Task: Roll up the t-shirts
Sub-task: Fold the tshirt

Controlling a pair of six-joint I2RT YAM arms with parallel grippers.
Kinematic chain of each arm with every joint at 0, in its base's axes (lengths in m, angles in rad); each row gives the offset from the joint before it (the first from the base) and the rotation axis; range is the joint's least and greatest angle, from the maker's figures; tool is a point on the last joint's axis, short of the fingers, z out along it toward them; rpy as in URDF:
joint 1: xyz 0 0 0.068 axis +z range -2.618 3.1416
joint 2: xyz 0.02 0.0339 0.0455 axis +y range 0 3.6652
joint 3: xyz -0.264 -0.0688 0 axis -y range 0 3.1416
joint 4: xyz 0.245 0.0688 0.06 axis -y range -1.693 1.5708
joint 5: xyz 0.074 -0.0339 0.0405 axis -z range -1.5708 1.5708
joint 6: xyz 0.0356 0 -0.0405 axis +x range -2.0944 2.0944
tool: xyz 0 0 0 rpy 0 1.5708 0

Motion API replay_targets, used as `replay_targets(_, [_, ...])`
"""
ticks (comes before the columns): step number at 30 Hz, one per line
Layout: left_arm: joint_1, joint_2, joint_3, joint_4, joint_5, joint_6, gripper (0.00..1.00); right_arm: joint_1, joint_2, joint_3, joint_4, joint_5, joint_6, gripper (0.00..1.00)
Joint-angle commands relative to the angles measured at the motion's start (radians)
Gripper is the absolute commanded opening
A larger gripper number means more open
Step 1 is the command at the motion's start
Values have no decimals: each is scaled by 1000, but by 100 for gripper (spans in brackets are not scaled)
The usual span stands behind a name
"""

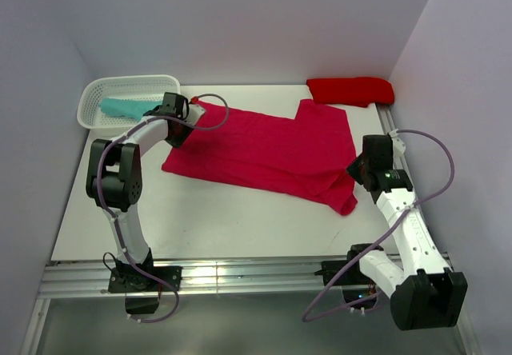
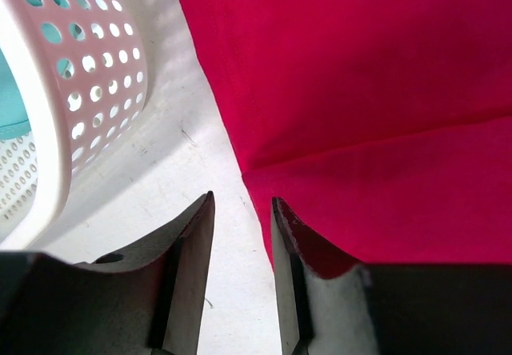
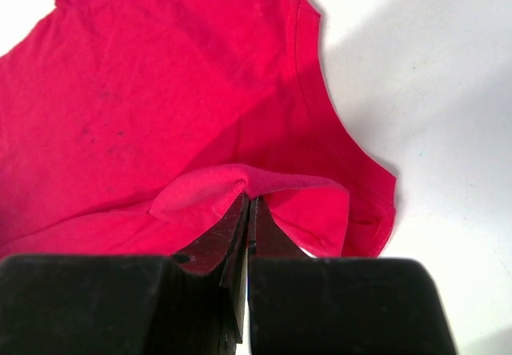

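A raspberry-crimson t-shirt point(image 1: 264, 151) lies spread flat across the middle of the table. My left gripper point(image 1: 182, 129) hovers at its left edge beside the basket. In the left wrist view the gripper point(image 2: 242, 203) is open, with the shirt's edge point(image 2: 360, 91) between the fingertips, bare table by the left one and cloth by the right. My right gripper point(image 1: 356, 171) is at the shirt's right edge. Seen from the right wrist, it point(image 3: 248, 199) is shut on a raised fold of the crimson cloth point(image 3: 160, 107). A scarlet t-shirt point(image 1: 350, 90) sits bunched at the back right. A teal t-shirt point(image 1: 122, 108) lies in the basket.
A white lattice basket point(image 1: 92, 91) stands at the back left, close to my left wrist; its wall point(image 2: 88, 75) fills the left of that wrist's view. Walls close in the table on the left, back and right. A metal rail point(image 1: 240, 275) runs along the near edge.
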State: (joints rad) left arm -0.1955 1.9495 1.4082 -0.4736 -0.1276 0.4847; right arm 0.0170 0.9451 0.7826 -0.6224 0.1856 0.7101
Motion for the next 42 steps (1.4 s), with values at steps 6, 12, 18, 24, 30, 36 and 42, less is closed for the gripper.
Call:
replay_targets(6, [-8,-80,32,-10,88,-9,41,-8,139,53,101,-29,-37,0])
replay_targets(12, [-15,-80,32,-13,115,-9,42,-9,285,125,133,-35,-55,0])
replay_targets(18, [-16,-60,35,-2,117,-6,42,-18,426,221,131,-28,-69,0])
replay_targets(24, [-16,-54,28,7,114,3,41,-40,550,319,118,-31,-81,0])
replay_targets(30, [-16,-52,11,15,112,6,41,-40,624,369,115,-21,-96,0])
replay_targets(36, [-16,-57,0,15,115,14,42,-42,688,418,81,1,-104,4])
replay_targets(42, [-16,-61,0,7,120,12,42,-55,705,411,78,37,-115,31])
